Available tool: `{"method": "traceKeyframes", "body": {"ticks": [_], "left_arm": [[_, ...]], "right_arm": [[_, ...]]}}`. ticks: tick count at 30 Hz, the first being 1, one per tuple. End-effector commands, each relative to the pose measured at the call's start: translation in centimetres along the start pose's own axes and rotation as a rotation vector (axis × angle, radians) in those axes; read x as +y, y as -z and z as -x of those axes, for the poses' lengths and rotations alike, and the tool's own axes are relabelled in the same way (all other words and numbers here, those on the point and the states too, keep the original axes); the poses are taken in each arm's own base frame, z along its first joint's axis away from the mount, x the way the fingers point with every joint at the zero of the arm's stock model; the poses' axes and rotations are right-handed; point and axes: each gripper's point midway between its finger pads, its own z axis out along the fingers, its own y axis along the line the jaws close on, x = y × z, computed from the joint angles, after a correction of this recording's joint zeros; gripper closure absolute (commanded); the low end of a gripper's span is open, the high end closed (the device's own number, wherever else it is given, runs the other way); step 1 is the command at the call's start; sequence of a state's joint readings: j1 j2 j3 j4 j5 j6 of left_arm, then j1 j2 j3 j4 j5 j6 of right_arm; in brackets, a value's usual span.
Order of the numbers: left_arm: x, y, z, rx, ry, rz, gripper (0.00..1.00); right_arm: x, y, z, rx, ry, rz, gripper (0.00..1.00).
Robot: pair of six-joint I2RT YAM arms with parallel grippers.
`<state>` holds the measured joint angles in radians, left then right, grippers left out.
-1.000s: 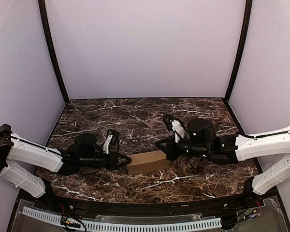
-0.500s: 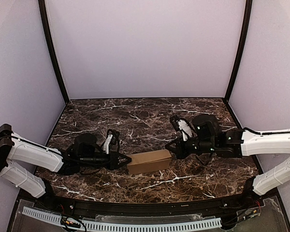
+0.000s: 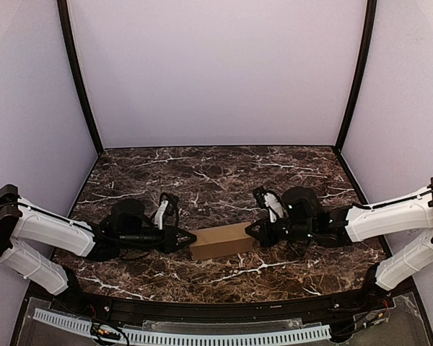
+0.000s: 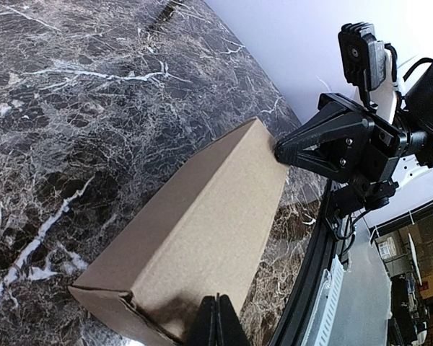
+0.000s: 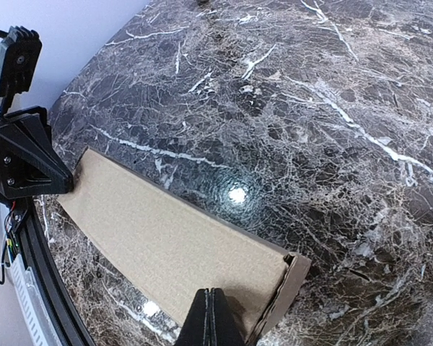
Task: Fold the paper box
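The paper box (image 3: 220, 241) is a small narrow brown cardboard box lying on the marble table, long side left to right. My left gripper (image 3: 193, 238) is shut, its tips at the box's left end. My right gripper (image 3: 250, 229) is shut, its tips at the box's right end. In the left wrist view the shut fingertips (image 4: 218, 310) lie over the box (image 4: 195, 223) near its end, with the right gripper (image 4: 280, 153) touching the far corner. In the right wrist view the shut tips (image 5: 211, 303) lie over the box (image 5: 166, 238); its end flap (image 5: 294, 277) stands slightly ajar.
The dark marble table (image 3: 216, 173) spreads behind the box up to the lilac back wall. A black rim (image 3: 216, 306) runs along the near edge, between the arm bases. Black corner posts (image 3: 79, 79) stand at both sides.
My right gripper pulled back to the right off the box, then dropped lower and returned to touch the box's right end. The left gripper and the box have hardly moved.
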<state>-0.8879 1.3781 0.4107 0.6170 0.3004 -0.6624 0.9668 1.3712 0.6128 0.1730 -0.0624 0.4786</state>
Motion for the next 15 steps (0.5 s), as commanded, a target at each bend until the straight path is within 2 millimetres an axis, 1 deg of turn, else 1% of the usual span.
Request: {"method": "traceKeyframes", "body": {"ticks": [1, 4, 8, 10, 11, 14, 15], "left_arm": [[5.1, 0.6, -6.5, 0.218, 0.068, 0.181, 1.0], [4.7, 0.4, -6.0, 0.213, 0.062, 0.171, 1.0], [3.5, 0.3, -5.0, 0.218, 0.036, 0.147, 1.0], [2.6, 0.3, -4.0, 0.212, 0.017, 0.131, 1.0], [2.0, 0.4, -3.2, 0.202, 0.003, 0.126, 1.0], [0.5, 0.7, -1.2, 0.175, -0.029, 0.113, 1.0], [-0.3, 0.8, -0.2, 0.16, -0.043, 0.107, 1.0]], "right_arm": [[-3.4, 0.2, -6.0, 0.166, -0.06, -0.109, 1.0], [-2.8, 0.5, -4.5, 0.135, -0.047, -0.101, 1.0], [-1.1, 1.2, -1.6, 0.067, -0.023, -0.059, 1.0], [-0.1, 1.8, -0.4, 0.027, -0.008, -0.022, 1.0], [0.4, 2.1, 0.2, 0.009, 0.001, -0.005, 1.0], [1.9, 2.9, 1.1, -0.026, 0.032, 0.041, 1.0], [2.4, 3.2, 1.2, -0.035, 0.043, 0.051, 1.0]]}}
